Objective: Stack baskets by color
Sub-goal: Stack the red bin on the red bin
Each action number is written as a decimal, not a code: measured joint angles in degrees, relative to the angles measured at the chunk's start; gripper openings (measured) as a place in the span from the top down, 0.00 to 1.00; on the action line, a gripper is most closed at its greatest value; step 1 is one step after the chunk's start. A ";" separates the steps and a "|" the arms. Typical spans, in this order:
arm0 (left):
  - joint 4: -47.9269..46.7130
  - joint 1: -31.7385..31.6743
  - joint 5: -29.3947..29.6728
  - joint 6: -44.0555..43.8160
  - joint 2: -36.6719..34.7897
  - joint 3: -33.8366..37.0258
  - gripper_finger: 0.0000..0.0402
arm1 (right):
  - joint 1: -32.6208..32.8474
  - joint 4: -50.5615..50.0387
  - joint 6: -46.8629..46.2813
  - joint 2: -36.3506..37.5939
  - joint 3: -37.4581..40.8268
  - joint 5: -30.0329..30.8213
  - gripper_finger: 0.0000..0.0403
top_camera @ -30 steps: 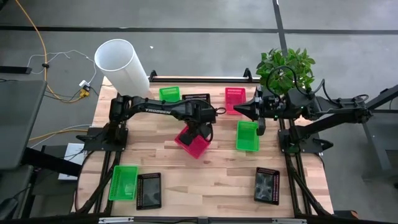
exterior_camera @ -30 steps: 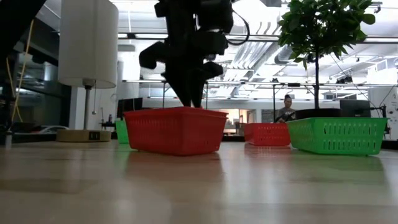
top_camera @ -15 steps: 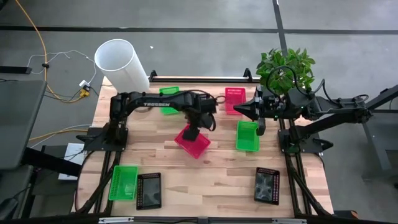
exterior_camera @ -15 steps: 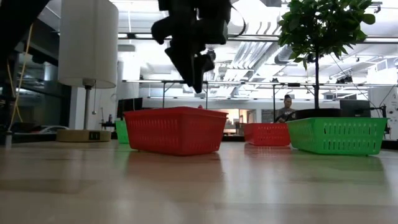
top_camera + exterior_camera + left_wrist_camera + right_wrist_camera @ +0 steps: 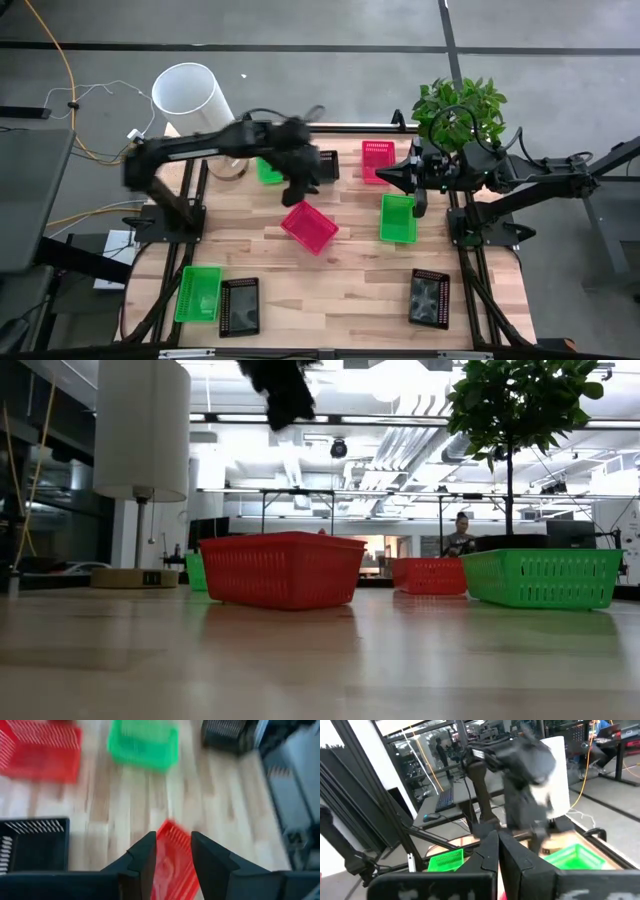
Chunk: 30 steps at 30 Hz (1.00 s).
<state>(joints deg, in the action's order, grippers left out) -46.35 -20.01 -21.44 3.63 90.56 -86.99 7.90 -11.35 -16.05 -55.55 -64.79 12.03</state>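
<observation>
A pink basket (image 5: 310, 227) rests flat on its bottom at the middle of the table, and in the low view this pink basket (image 5: 282, 568) stands among other baskets. My left gripper (image 5: 300, 186) hangs open above its far side, blurred, holding nothing. In the left wrist view the pink basket (image 5: 172, 862) shows far below, between the left gripper's (image 5: 172, 855) fingers. My right gripper (image 5: 384, 176) is shut and empty, held level over the far right, beside another pink basket (image 5: 377, 160) and above a green basket (image 5: 398, 218).
A green basket (image 5: 268, 166) and a black basket (image 5: 326, 160) sit at the far edge. Another green basket (image 5: 198, 293) and a black basket (image 5: 239, 305) lie near left, a black basket (image 5: 429, 297) near right. A white cylinder (image 5: 195, 103) and a plant (image 5: 460, 108) stand behind.
My left gripper has come up out of the middle pink basket, risen well clear of it and swung toward the table's far left, rolling as it went. The basket has stayed where it was on the table.
</observation>
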 joint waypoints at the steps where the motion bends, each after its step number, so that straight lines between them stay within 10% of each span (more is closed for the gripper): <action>1: 3.79 0.35 -0.01 -2.03 -3.54 3.35 0.74 | 0.00 0.00 -1.01 0.00 0.00 0.02 1.00; 16: 49.36 14.94 25.61 -18.46 -51.86 43.96 0.75 | 0.00 3.48 -5.73 0.00 -0.02 0.02 1.00; 30: 50.49 17.93 31.22 -15.97 -61.39 47.88 0.75 | -1.23 -0.26 -14.57 -2.99 -0.07 4.09 0.97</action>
<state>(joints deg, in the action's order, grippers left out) 4.14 -2.09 9.78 -12.34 29.17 -39.11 6.68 -11.62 -30.62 -58.54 -64.86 16.12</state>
